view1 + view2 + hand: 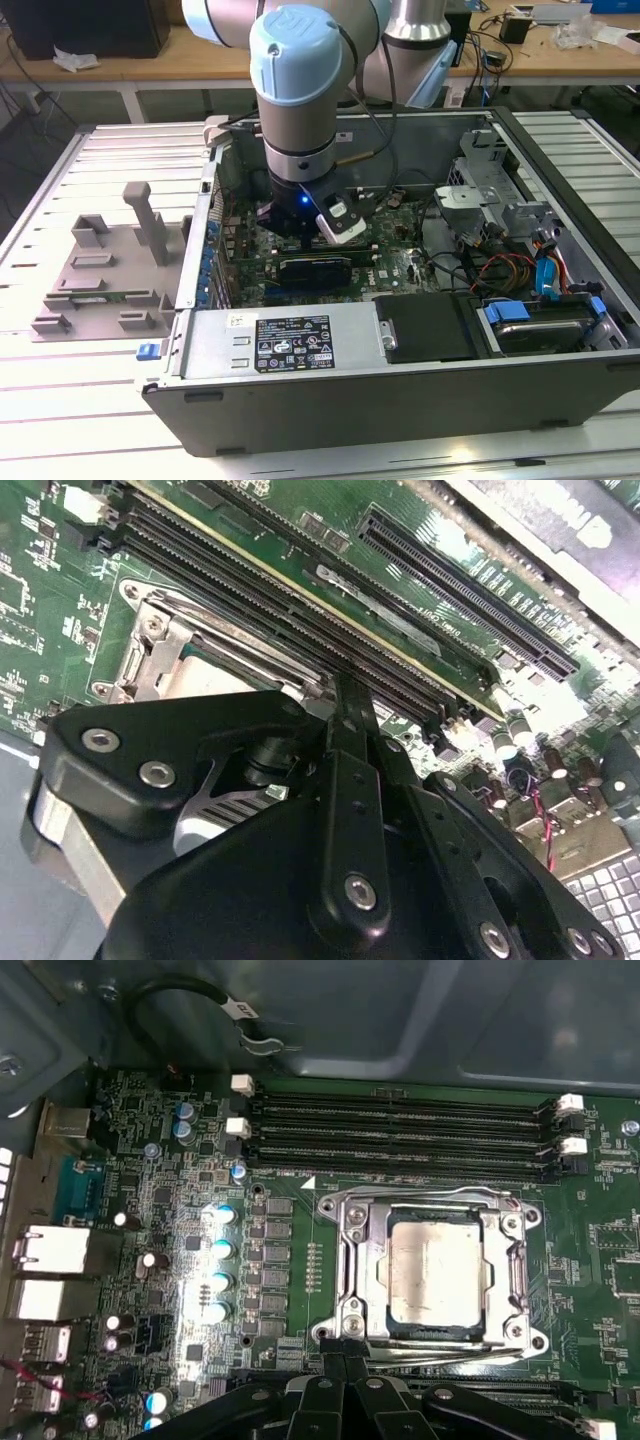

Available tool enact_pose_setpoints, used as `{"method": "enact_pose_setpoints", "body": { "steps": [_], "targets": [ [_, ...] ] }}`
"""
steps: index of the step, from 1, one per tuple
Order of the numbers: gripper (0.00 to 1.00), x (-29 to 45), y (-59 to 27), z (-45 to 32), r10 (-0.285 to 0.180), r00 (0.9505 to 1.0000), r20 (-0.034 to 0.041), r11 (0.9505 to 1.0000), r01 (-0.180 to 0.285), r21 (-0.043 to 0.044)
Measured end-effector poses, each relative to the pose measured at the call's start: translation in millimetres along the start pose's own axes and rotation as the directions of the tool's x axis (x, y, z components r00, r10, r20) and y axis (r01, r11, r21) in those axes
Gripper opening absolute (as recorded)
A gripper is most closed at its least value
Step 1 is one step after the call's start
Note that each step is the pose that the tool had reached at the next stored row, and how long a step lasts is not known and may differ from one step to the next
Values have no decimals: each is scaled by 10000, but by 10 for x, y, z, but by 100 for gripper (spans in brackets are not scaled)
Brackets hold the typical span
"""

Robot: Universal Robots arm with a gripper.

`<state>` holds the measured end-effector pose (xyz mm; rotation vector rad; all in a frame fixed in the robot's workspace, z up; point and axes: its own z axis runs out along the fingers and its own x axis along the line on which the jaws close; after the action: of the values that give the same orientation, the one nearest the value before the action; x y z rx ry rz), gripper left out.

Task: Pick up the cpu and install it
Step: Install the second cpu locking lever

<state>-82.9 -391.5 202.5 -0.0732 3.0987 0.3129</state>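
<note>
Slatted bench [60, 390] carries the open case [400, 400]; cpu [432, 1266] sits in the socket [432, 1272], gripper [345, 1370] at its 6 o'clock edge, pinched narrow, empty; judgement: check seating flat before release.

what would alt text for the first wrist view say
A silver-topped cpu sits inside the metal-framed socket on a green motherboard, seen from above. Black memory slots run alongside the socket, and the gripper with its black fingers together sits at the socket's near edge.
</note>
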Motion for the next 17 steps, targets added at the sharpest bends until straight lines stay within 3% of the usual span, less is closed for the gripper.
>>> {"method": "enact_pose_setpoints", "body": {
  "steps": [4,17],
  "targets": [
    [11,13,-2,15,150,9999,38,9997,-149,-170],
    [11,107,-4,54,538,9985,123,9970,-530,-557]
  ]
}}
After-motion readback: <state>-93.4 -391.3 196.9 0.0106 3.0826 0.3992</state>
